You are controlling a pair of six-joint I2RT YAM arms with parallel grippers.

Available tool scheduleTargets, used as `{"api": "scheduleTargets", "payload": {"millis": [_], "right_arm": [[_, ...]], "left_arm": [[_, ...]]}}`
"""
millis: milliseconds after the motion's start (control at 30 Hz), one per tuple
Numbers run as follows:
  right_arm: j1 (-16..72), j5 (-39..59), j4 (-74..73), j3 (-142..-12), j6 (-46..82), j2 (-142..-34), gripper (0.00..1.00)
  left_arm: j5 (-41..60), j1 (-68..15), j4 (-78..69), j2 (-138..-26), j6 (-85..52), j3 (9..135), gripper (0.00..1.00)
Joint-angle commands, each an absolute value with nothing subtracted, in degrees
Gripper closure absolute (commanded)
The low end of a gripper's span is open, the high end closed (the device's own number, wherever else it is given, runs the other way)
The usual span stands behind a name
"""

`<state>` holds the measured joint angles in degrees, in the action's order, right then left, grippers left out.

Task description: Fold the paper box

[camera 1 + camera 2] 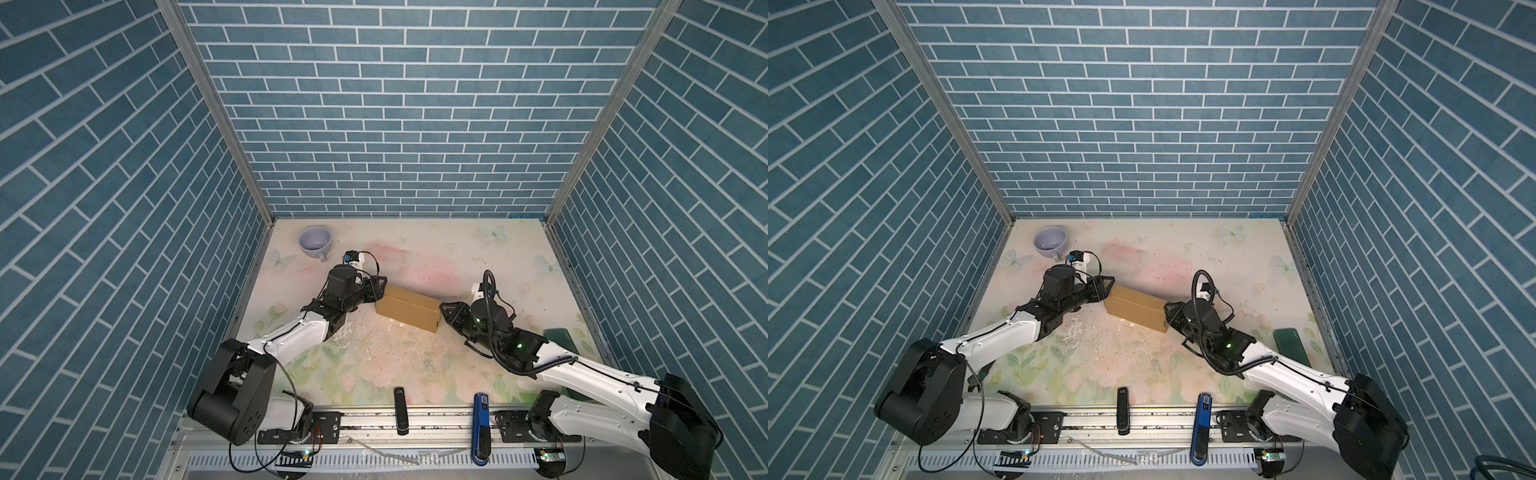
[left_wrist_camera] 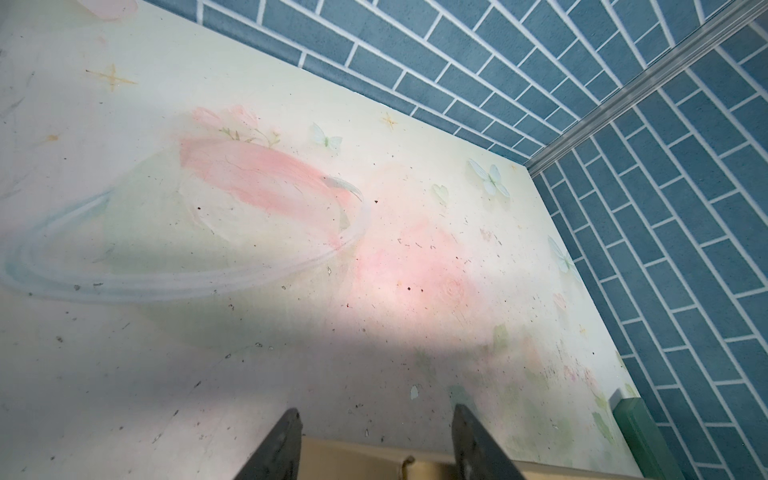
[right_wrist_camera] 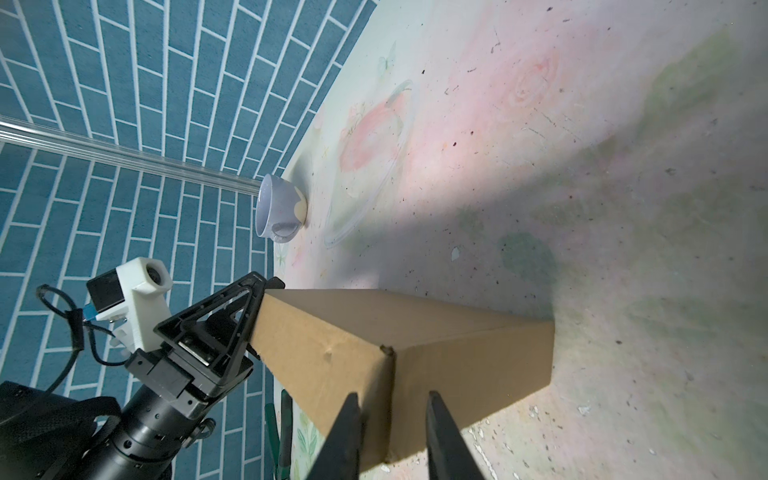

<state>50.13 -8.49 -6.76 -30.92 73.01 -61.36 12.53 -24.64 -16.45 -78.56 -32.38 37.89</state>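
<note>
a: your paper box [image 1: 409, 308] sits near the middle of the table [image 1: 436, 257]. it is brown and looks closed up into one long block. it lies at a slant. both top views show the box [image 1: 1136, 308] there.

b: yes, and your two arms have it between them. your left gripper [image 1: 377, 287] is at the left end, the end nearer the back wall. your right gripper [image 1: 444, 314] is at the other end, nearer the front.

a: look at your left wrist view. the left gripper [image 2: 376, 409] has its two fingers wide apart. the edge of the box [image 2: 353, 457] shows low down between them and runs on past one finger.

b: in your right wrist view, a black finger of that gripper sits right up against the far end of the box [image 3: 374, 332]. i cannot tell if it pinches anything.

a: your right gripper [image 3: 392, 395] has a small gap between its fingers. the near corner of the box stands in that gap. one finger is in front of the long side and one in front of the short end. i cannot tell if they press on it.

b: the pale purple cup [image 1: 315, 243] stands upright in the back left corner, well apart from the box. a dark green thing [image 1: 1291, 345] lies by the right wall, beside your right arm. a black thing [image 1: 400, 409] and a blue thing [image 1: 482, 419] lie across the metal rail [image 1: 440, 424] at the front.
</note>
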Motion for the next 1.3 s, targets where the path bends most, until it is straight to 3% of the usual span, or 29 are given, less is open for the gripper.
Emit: {"api": "scheduleTargets", "payload": {"millis": [0,400,867,1267], "right_arm": [[49.5,-7.8,-1.2,-28.1,71.4,-63.4,0.75],[49.5,-9.7,-1.2,-27.5,65.2,-64.4,0.78],[49.7,-10.2,-0.3,-29.7,64.0,-64.2,0.66],[49.6,-11.2,2.3,-32.6,62.1,-63.4,0.58]], "left_arm": [[11.0,-25.1,-7.4,-80.8,-30.9,34.7,0.42],[11.2,-25.1,-7.7,-80.4,-31.6,34.8,0.41],[12.1,-24.6,1.1,-76.0,-26.9,42.1,0.29],[13.3,-23.5,1.6,-74.1,-25.8,44.7,0.26]]}}
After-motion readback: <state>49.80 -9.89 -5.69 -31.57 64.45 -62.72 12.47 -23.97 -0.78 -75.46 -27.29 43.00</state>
